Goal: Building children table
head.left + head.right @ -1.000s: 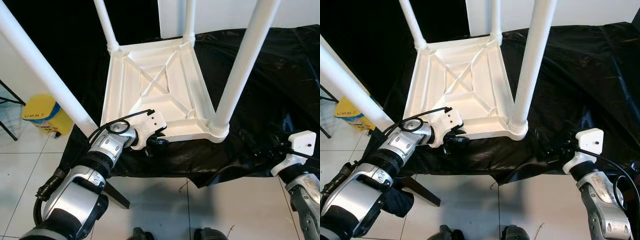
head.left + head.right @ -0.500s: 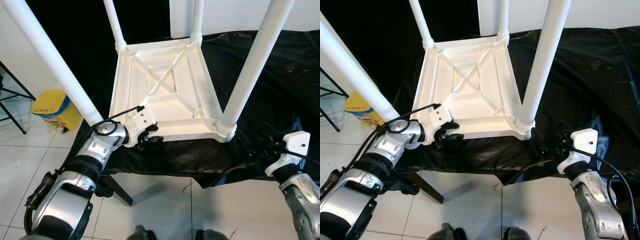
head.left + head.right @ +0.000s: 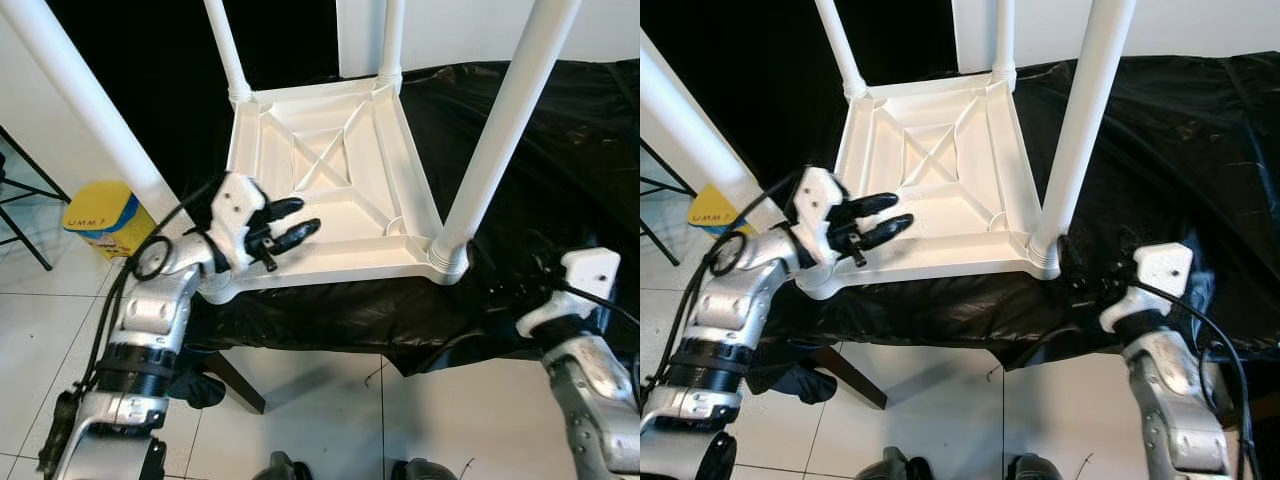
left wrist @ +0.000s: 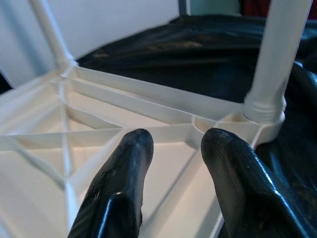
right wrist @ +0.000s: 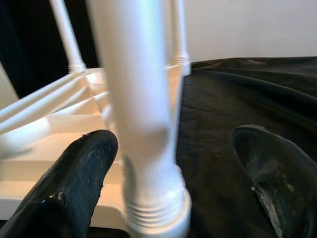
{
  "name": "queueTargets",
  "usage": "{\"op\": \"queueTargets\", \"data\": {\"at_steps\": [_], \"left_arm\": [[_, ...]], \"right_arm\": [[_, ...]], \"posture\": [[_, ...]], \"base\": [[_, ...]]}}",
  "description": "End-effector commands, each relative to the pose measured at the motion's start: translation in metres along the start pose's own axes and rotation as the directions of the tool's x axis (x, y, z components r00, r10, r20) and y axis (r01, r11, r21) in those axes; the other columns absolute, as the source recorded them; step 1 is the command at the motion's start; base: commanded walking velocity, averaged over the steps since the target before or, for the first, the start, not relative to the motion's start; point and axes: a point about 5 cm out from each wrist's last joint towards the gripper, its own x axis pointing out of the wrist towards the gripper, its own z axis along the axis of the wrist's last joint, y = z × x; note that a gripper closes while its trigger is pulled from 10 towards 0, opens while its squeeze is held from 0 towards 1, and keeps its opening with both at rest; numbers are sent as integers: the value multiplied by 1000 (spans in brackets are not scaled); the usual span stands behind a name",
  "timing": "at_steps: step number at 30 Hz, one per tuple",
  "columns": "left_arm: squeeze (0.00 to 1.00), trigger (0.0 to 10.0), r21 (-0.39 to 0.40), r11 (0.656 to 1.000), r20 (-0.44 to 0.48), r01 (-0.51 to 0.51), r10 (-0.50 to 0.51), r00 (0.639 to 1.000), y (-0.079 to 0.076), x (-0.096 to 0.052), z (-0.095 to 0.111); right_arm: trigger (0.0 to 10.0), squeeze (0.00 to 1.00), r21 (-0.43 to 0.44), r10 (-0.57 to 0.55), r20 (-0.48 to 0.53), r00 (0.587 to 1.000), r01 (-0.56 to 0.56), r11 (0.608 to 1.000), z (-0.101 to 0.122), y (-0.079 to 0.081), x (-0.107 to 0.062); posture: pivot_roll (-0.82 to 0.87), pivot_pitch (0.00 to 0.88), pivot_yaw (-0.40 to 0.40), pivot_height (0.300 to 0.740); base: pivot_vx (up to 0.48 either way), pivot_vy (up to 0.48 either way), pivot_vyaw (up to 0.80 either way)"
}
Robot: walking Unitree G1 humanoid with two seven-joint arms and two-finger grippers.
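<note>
The white children's table (image 3: 330, 170) lies upside down on a black cloth, its four legs pointing up. My left gripper (image 3: 305, 217) hovers over the near-left part of the ribbed underside, open by a small gap, with nothing between its fingers (image 4: 124, 168). My right gripper (image 5: 173, 139) is low at the table's near-right corner, open wide. The near-right leg (image 3: 500, 130) and its threaded collar (image 5: 156, 210) stand just ahead, between its fingers. The near-left leg (image 3: 80, 100) rises beside my left forearm.
The black cloth (image 3: 560, 150) hangs over the front edge of the support. A yellow container (image 3: 100, 215) stands on the tiled floor at the left, beside a thin black stand (image 3: 20, 200). My feet (image 3: 280, 468) are at the bottom edge.
My left gripper has lifted from the table's near edge to above the underside, its fingers now pointing right. The right gripper has moved closer to the near-right leg.
</note>
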Motion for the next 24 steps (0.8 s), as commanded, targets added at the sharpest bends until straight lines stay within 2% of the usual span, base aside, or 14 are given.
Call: {"op": "queueTargets", "data": {"at_steps": [1,4,5,9,11,12,14,16,17,18,24], "left_arm": [[0,10000,-24,974,7,-223,223,975,12,-7,1],[0,10000,-24,974,7,-223,223,975,12,-7,1],[0,10000,-47,958,8,-283,284,959,15,-14,1],[0,10000,-47,958,8,-283,284,959,15,-14,1],[0,10000,-78,928,11,-363,365,931,13,-33,-6],[0,10000,-78,928,11,-363,365,931,13,-33,-6],[0,10000,-128,909,-2,-397,400,916,10,-51,-16],[0,10000,-128,909,-2,-397,400,916,10,-51,-16],[0,10000,-141,904,-10,-403,405,914,9,-56,-18],[0,10000,-172,903,-33,-393,393,919,7,-61,-21],[0,10000,-175,908,-78,-379,371,925,4,-71,-25]], "right_arm": [[10000,0,1,-1,-2,1000,1,1000,1,4,2],[10000,0,1,-1,-2,1000,1,1000,1,4,2],[10000,0,2,-9,11,1000,9,1000,2,7,6],[10000,0,2,-9,11,1000,9,1000,2,7,6],[10000,0,8,-20,29,999,19,1000,4,12,19],[10000,0,8,-20,29,999,19,1000,4,12,19],[10000,0,-2,-28,39,999,28,1000,6,14,31],[10000,0,-2,-28,39,999,28,1000,6,14,31],[10000,0,-7,-30,42,999,30,1000,7,14,34],[10000,0,-7,-30,42,999,31,999,9,19,40],[10000,0,2,-20,59,998,20,1000,16,33,53]], "posture": [[-139,67,94,740],[-139,67,94,740],[-129,60,100,740],[-129,60,100,740],[-110,61,114,740],[-110,61,114,740],[-107,62,127,740],[-107,62,127,740],[-107,61,129,740],[-102,59,130,740],[-94,56,127,740]], "base": [[0,0,0],[0,0,0],[0,0,0],[0,0,0],[0,0,0],[0,0,0],[0,0,0],[0,0,0],[0,0,0],[0,0,0],[0,0,0]]}}
